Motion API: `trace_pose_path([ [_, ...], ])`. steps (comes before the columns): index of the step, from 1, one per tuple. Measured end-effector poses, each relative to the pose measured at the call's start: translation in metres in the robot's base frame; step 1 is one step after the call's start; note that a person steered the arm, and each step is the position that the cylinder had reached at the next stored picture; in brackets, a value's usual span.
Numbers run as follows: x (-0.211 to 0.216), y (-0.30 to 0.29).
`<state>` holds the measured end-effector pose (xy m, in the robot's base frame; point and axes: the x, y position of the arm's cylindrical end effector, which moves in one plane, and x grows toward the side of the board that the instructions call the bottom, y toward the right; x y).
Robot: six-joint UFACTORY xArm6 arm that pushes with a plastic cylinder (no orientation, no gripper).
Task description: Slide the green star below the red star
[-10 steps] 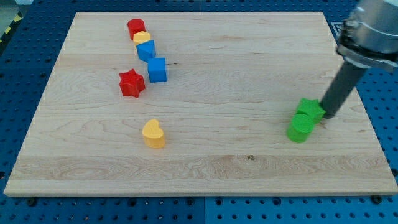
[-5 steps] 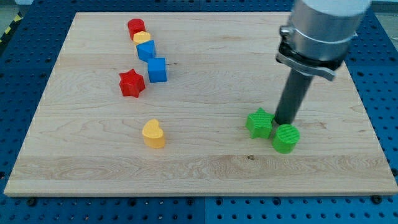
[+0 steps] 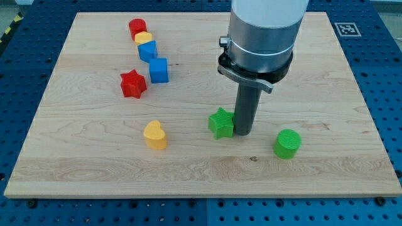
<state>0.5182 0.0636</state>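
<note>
My tip (image 3: 242,133) touching green star (image 3: 221,123), right side; red star (image 3: 132,84) upper left

- Pale wooden tabletop (image 3: 188,169), grain running across the view, evenly lit, no hard shadows.
- Under it, a blue pegboard base (image 3: 19,81) dotted with holes on every side.
- Top right: a black-and-white marker tag (image 3: 347,29).
- Top left: yellow-black striped tape (image 3: 9,29).

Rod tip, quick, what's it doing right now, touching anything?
My tip: no jaws to open or close, holding nothing; it sits against the green star on that block's right side in the view.
</note>
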Motion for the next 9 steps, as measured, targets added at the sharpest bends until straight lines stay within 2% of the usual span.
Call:
trace_pose_path([
  [4, -0.017, -0.042],
  [6, 0.021, -0.036],
  [9, 0.004, -0.095],
])
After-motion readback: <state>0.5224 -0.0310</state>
